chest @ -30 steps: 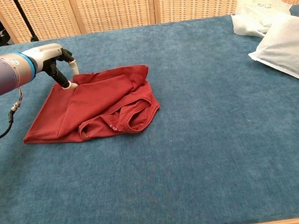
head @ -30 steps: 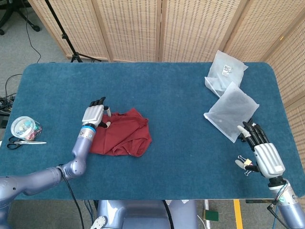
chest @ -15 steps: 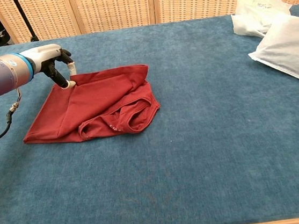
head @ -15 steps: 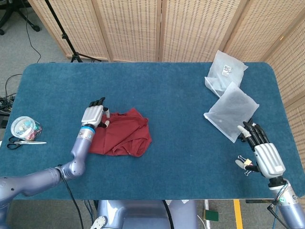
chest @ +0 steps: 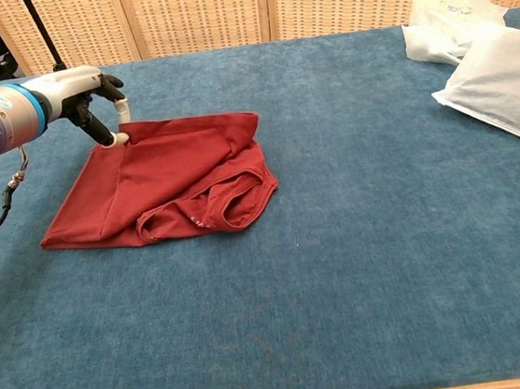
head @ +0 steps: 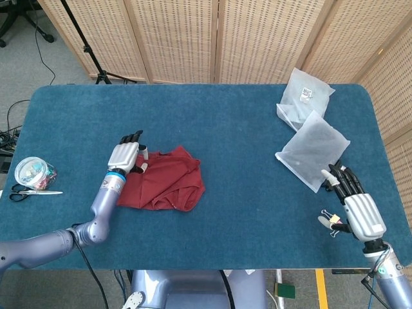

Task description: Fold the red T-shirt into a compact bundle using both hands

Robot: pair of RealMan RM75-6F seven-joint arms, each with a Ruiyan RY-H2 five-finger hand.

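Red shirt (chest: 165, 182) lying left of centre on the table, left hand (chest: 89, 92) pinching its far-left corner; right hand (head: 360, 212) resting spread, holding nothing.

The red cotton T-shirt (chest: 160, 181) lies partly folded on the table, left of centre; a flat smooth panel covers its left side; rumpled layers bunch at the right, the collar band curving along the near edge.

Left hand (chest: 89, 97) at the red T-shirt (chest: 169, 181)
Fingertips touch its ten o'clock corner; two white bags (chest: 483, 47) lie at two o'clock.
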